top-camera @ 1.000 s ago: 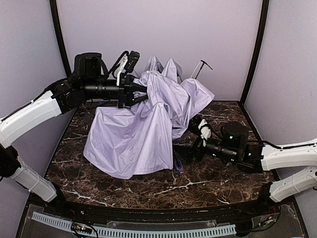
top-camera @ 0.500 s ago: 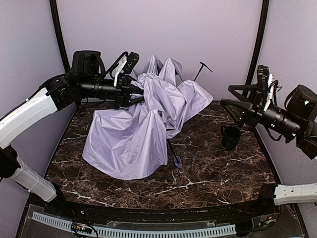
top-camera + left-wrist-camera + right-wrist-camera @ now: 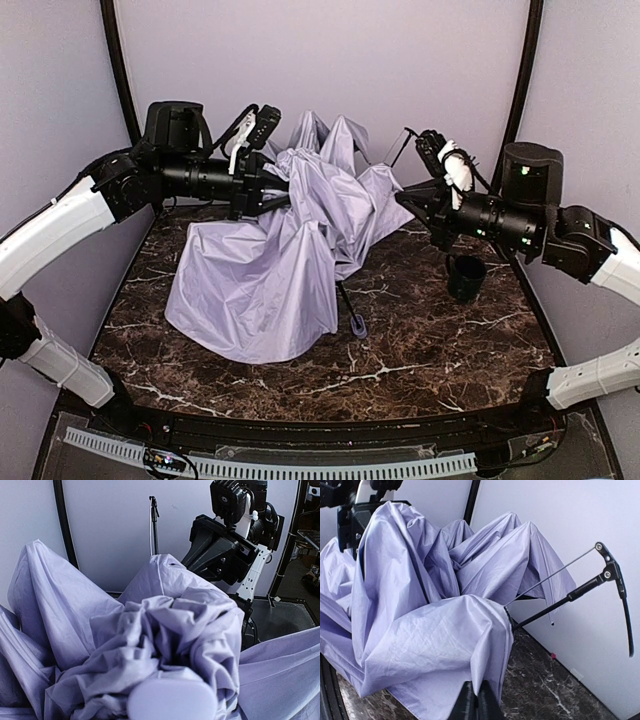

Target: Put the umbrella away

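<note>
- only the top view takes in the whole umbrella [image 3: 270,280]: its canopy lies draped over the left-middle of the table [image 3: 430,345], upper end lifted, with the thin shaft [image 3: 346,298] and small handle [image 3: 359,326] poking out on the near side.
- the left wrist view shows crumpled cloth and a rounded lavender cap [image 3: 172,700], with its own fingers hidden.
- the right wrist view shows a bare black rib [image 3: 590,585] most clearly.
- a dark mug [image 3: 465,277] stands on the table's right; its inside is too dark to read.
- the left gripper [image 3: 272,195] clamps the bunched upper canopy.
- the right gripper [image 3: 475,690] has its fingers pressed together at the right hem; they nip the cloth.
</note>
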`<state>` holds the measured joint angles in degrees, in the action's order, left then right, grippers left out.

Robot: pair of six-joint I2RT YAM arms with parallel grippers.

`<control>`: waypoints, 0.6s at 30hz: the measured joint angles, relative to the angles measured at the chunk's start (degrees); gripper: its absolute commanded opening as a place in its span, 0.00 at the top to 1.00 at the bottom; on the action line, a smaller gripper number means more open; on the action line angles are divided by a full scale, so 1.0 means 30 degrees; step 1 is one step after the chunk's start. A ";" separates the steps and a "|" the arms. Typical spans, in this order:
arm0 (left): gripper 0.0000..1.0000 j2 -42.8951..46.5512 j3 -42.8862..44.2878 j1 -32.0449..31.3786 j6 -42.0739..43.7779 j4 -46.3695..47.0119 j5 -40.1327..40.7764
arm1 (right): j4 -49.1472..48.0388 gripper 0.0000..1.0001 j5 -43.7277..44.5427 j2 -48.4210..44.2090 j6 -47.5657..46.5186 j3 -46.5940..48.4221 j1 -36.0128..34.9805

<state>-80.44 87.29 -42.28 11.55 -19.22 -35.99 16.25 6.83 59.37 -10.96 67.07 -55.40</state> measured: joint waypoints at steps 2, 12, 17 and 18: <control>1.00 0.0000 0.0007 0.0000 0.0000 -0.0022 -0.0036 | 0.0248 1.00 0.0182 0.0204 -0.0124 0.0342 0.0000; 1.00 -0.0721 0.1712 0.0000 0.0153 -0.1945 0.1188 | 0.0291 1.00 0.2535 0.0007 0.0423 0.3759 0.0401; 1.00 -0.1224 0.2499 -0.0036 0.0277 -0.2543 0.1326 | 0.0240 1.00 0.3840 -0.0838 0.0699 0.4109 0.0903; 1.00 -0.1282 0.2579 -0.0051 0.0299 -0.2572 0.1319 | 0.0291 1.00 0.3978 -0.0794 0.0758 0.4109 0.0954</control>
<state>-84.29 95.02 -42.44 12.45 -26.94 -32.03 17.12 18.76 56.99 -8.69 79.40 -52.53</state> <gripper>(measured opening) 0.230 0.004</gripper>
